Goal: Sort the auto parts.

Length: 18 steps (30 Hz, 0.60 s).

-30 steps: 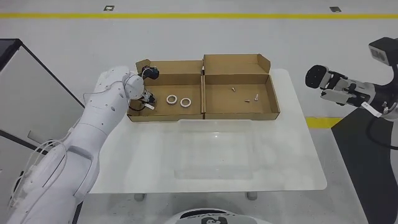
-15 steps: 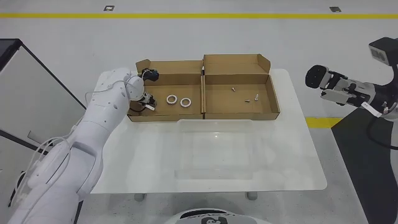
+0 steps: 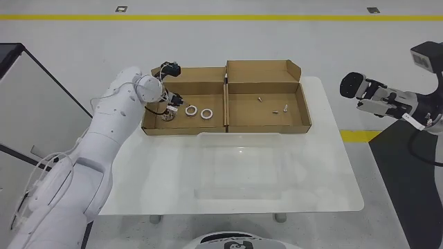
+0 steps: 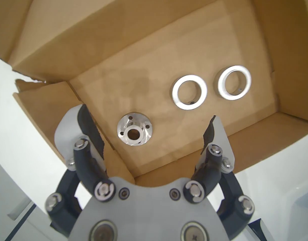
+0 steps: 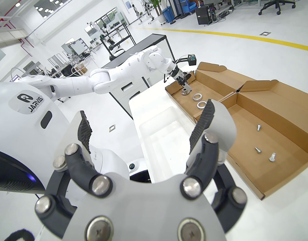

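While its fingers stand wide apart and empty, the left gripper (image 4: 148,115) hangs over the left cardboard box (image 4: 56,33), a flanged hub (image 4: 134,132) lying on the box floor just beneath it, touching neither finger. Beyond the hub lie a near ring (image 4: 189,95) and a far ring (image 4: 234,82), side by side. The right gripper (image 5: 146,110), likewise wide open and holding nothing, hangs off the table (image 3: 332,145), three bolts (image 5: 258,150) lying in the right cardboard box (image 5: 281,94) ahead of it.

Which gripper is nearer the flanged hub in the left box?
Left. The left gripper hangs open just above the hub, over the left box; the right gripper is off the table's edge, past the right box.
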{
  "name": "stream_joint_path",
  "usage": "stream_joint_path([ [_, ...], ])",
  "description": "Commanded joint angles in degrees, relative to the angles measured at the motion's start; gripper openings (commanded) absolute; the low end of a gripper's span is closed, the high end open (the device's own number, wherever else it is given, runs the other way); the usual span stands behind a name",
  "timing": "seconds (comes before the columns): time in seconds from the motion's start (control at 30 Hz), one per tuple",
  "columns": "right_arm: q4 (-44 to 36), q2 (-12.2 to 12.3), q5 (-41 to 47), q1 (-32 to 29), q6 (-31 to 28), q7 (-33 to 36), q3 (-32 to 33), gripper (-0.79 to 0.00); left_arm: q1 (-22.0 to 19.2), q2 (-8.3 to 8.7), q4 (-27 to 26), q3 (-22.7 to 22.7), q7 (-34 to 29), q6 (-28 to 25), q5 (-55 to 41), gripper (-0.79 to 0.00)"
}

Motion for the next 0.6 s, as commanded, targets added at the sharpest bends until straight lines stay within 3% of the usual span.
stream_joint_path([
  [0.0, 0.0, 0.0, 0.0, 0.0, 0.0, 0.0, 0.0, 0.0, 1.5, 0.71, -5.1, -1.8, -0.6, 0.1, -1.6, 0.0],
  [0.33, 0.0, 0.0, 0.0, 0.0, 0.0, 0.0, 0.0, 0.0, 15.6, 4.36, -38.6, -13.4, -6.8, 3.4, -15.1, 0.0],
  [0.57, 0.0, 0.0, 0.0, 0.0, 0.0, 0.0, 0.0, 0.0, 24.3, 5.84, -53.6, -19.2, -10.7, 2.7, -28.3, 0.0],
])
